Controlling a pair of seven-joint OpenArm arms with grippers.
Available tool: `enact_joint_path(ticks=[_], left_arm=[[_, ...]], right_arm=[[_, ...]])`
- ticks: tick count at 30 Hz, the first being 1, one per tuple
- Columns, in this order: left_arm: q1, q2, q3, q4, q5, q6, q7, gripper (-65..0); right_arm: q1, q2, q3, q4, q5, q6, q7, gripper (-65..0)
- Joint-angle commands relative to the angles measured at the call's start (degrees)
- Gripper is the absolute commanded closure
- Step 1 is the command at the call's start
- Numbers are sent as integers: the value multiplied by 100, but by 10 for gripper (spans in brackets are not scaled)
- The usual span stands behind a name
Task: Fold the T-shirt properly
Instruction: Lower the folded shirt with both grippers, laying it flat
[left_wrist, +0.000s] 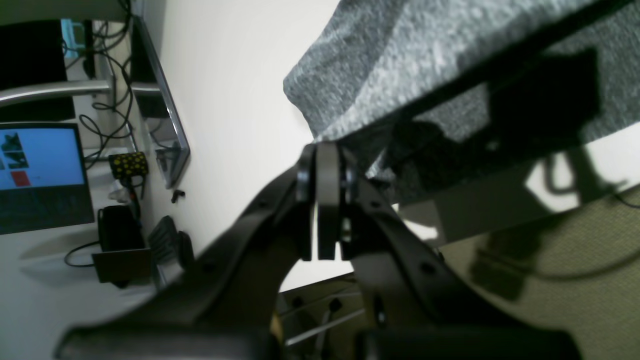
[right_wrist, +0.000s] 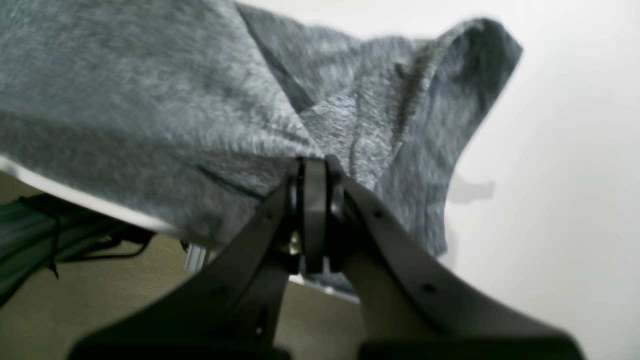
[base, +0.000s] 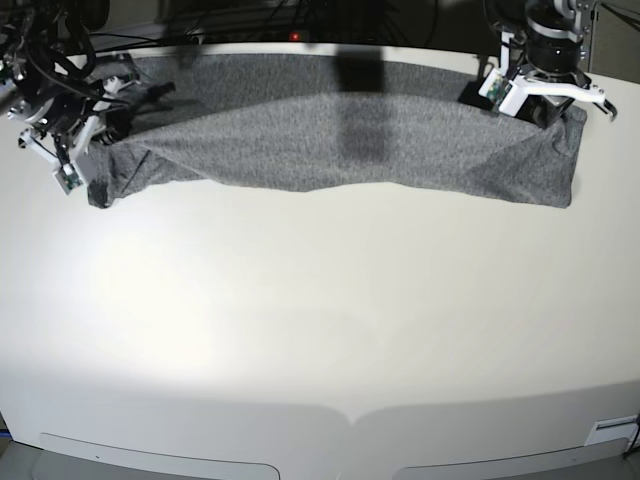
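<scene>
Pinching the T-shirt (base: 330, 130) in my right hand (right_wrist: 314, 167); my left hand (left_wrist: 326, 150) is pressed together, its hold unclear. I judge both must travel level over the surface (base: 320, 330).

The left black plastic claw (left_wrist: 327, 200) has curved, screw-dotted arms and a grey pad. The right black claw (right_wrist: 314, 220) matches it; white brackets clad both wrists.

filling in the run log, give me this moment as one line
stage: mid-fold | heather-grey knit T-shirt: stretched along far edge of white table | left gripper: shut on T-shirt | right gripper: shut on T-shirt
</scene>
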Motion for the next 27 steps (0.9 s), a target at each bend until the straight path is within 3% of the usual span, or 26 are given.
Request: enact_joint_path(ticks=[1,17,22,27], left_arm=[[13,-55,-35,111,133,83,-59,0],[13,68,-35,109,-236,101,-459,0],[15,221,-35,109,-476,96,-522,0],[11,216,-37,105,-472,96,-704,0]], right_arm=[[-15,81,85,111,28,25,114,0],[-623,81,111,111,-2,25,22,0],[-750,83,116,109,-422,25,33,0],[-789,94,114,109,-428,25,157,0]])
